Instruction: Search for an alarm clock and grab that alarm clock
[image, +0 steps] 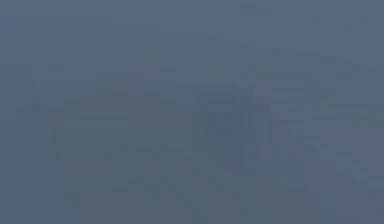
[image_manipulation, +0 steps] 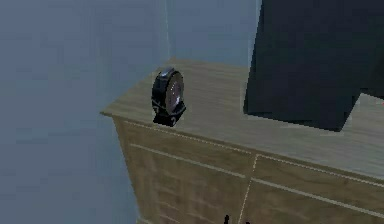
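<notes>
In the forward view a flat blue-grey wall (image: 190, 110) runs from left edge to right edge, even in tone.

In the arm side view, the left third of the frame is a blue wall (image_manipulation: 60, 100), plain from top to bottom; it meets a second, paler stretch of wall at a corner line in the upper middle. Below and right of that corner stands a wooden dresser (image_manipulation: 220, 115), its light top slanting from the middle left towards the lower right; its front carries panelled drawers (image_manipulation: 190, 175) that reach down to the bottom edge.

The alarm clock (image_manipulation: 168, 97) stands upright on the dresser top, close to the top's left corner and just back from its front edge, a little left of the frame's middle; it has a round dark case on a small dark foot, with a pale face turned towards the frame's right. Bare wood lies between it and a large dark flat slab (image_manipulation: 310, 60) that stands on the dresser top and takes up the upper right of the frame; clock and slab are apart.

At the bottom edge, just right of the middle, two small dark tips rise in front of the drawers, seemingly the fingers of the hand (image_manipulation: 235, 214); too little shows, so I cannot tell its state or whether it holds anything.
</notes>
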